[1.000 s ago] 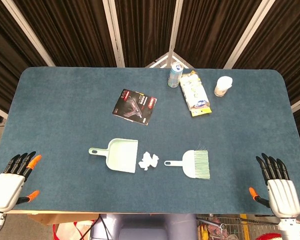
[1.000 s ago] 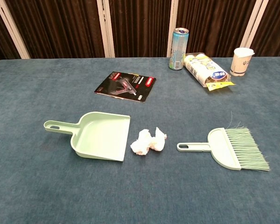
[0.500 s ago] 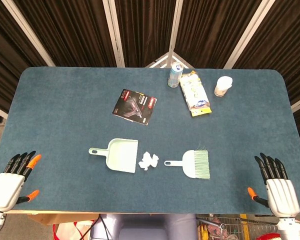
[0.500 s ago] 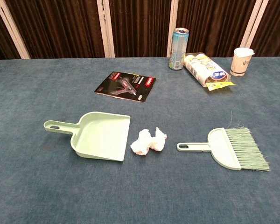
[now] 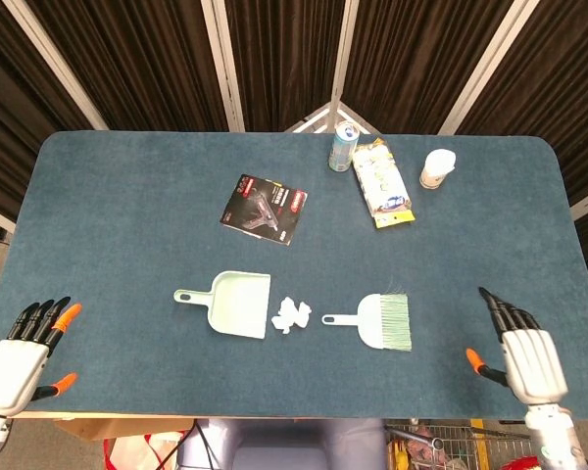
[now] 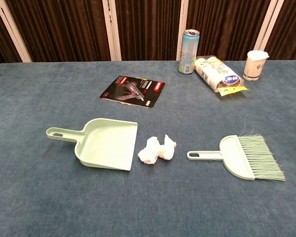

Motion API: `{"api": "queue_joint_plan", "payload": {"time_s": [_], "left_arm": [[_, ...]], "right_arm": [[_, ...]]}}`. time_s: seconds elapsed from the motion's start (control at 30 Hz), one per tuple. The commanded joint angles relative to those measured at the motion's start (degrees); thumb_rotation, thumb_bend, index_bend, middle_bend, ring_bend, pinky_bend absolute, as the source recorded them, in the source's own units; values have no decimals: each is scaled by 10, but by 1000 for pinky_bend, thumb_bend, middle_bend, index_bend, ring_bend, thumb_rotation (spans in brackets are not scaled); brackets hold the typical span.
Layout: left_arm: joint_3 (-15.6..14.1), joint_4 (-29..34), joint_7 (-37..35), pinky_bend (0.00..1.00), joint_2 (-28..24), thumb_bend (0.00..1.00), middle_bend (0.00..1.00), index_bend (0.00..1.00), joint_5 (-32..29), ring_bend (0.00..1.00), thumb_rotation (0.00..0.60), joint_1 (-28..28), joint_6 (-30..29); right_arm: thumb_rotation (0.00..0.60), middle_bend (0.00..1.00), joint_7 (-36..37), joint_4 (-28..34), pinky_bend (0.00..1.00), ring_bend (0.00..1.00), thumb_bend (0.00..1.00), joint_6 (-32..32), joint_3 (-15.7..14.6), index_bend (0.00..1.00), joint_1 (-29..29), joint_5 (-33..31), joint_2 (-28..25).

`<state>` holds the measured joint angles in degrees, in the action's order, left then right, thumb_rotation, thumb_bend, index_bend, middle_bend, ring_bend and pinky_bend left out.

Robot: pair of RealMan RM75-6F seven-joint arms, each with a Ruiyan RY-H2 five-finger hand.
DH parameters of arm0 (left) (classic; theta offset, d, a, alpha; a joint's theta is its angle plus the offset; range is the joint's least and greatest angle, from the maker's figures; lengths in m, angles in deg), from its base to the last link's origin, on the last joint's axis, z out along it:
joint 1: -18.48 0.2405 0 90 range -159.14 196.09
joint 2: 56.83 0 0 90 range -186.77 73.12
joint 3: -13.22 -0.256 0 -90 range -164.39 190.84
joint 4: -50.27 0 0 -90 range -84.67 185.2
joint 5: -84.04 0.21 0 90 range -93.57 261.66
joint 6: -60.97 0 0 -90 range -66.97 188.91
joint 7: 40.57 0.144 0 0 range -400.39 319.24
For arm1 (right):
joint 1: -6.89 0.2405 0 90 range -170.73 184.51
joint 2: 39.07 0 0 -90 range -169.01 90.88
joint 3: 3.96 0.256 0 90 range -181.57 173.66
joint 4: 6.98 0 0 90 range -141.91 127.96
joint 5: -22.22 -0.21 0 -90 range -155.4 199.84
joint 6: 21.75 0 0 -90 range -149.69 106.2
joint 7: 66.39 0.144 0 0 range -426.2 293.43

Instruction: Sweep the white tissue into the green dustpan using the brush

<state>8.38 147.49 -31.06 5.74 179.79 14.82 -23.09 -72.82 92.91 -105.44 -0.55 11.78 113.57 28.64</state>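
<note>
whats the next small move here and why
Probably bring the right hand toward the brush to grip its handle. Both hands sit open at the table's near edge, the left hand too; the brush lies untouched, and the tissue waits right at the dustpan mouth.

Desk (image 6: 29,207) is showing a matt, napped blue-grey cloth cover. Dustpan (image 6: 106,143) and brush (image 6: 237,157) are looking like smooth pale green plastic, the brush's bristles fine and fibrous. Tissue (image 6: 157,150) is lying crumpled, soft white paper. Can (image 6: 189,44) is gleaming like metal. Black packet (image 6: 133,91) and snack pack (image 6: 218,73) are looking glossy. Cup (image 6: 255,64) is appearing as matt paper.
</note>
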Motion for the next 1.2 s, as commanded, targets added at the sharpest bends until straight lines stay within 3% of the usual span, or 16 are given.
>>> {"api": "queue_joint_plan", "payload": {"time_s": [0.03,0.2,0.33,0.53,0.9,1.2], "left_arm": [[1,1,4,0,1,0,0,0,-1,0,600,0,1],[0,2,10,1,2,0,0,0,-1,0,600,0,2],[1,2,13,0,3,0,0,0,-2,0,600,-1,4],[1,2,15,0,4,0,0,0,-3,0,600,-3,8],[2,4,13,0,3,0,0,0,-6,0,600,-6,14],[1,4,12,0,3,0,0,0,-6,0,600,-8,16]], "right_arm": [[600,635,-49,17,620,677,266,68,34,71,53,-46,30],[600,775,-108,35,683,808,272,128,56,223,95,-111,69],[600,806,-177,37,694,836,272,170,71,266,138,-168,122],[600,823,-256,11,703,852,272,178,79,297,177,-225,196],[600,823,-310,-46,704,852,272,175,82,357,217,-278,273],[600,824,-314,-83,704,852,273,168,60,374,219,-296,304]]}}
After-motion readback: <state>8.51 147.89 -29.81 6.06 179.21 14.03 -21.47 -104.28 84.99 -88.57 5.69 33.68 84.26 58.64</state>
